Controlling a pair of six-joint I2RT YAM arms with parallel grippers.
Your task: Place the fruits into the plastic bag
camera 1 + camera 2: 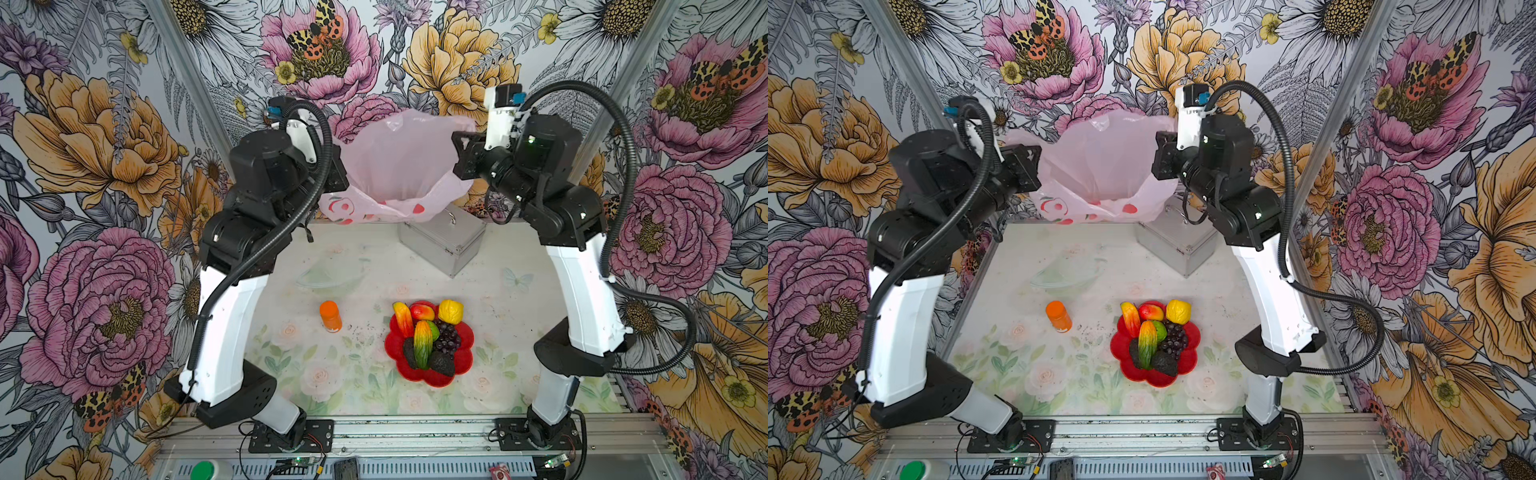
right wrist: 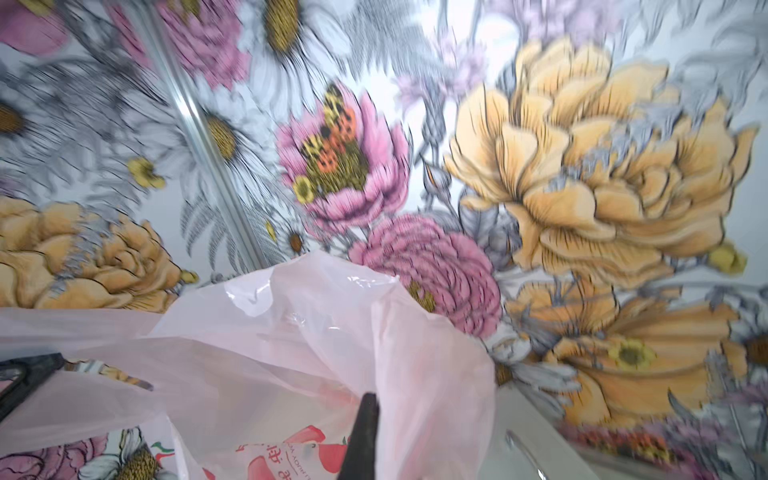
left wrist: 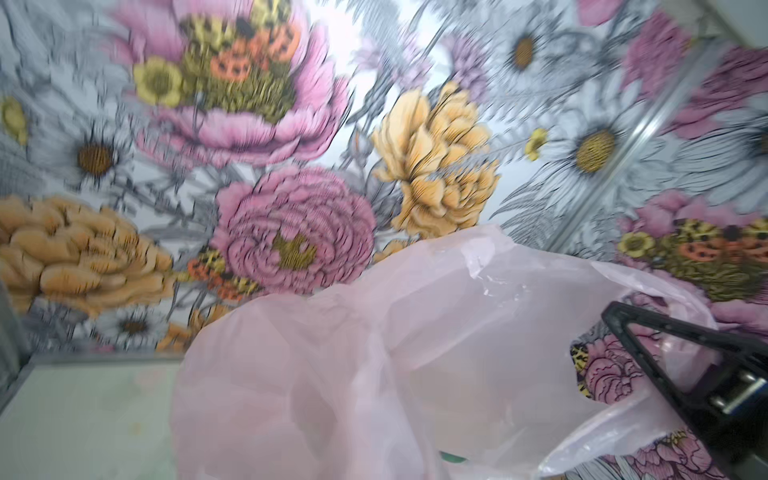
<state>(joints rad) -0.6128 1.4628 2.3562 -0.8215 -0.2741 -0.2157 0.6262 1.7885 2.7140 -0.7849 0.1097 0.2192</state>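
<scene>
Fruits (image 1: pixel 423 343) on plate (image 1: pixel 434 378); bottle (image 1: pixel 330 316) left; bag (image 1: pixel 399 166), case (image 1: pixel 449 243) behind.

The pale floral-printed tabletop (image 1: pixel 511 299) is being viewed from high above its six o'clock edge in both top views, which look steeply down toward the flower-printed wall panel (image 1: pixel 415 50) at twelve o'clock. Nearly the same scene is being covered by both. Each wrist camera is being aimed about level at that wall, with the thin translucent pink plastic bag (image 3: pixel 374 374) being caught close to the lens. The bag is being shared by all four views.
</scene>
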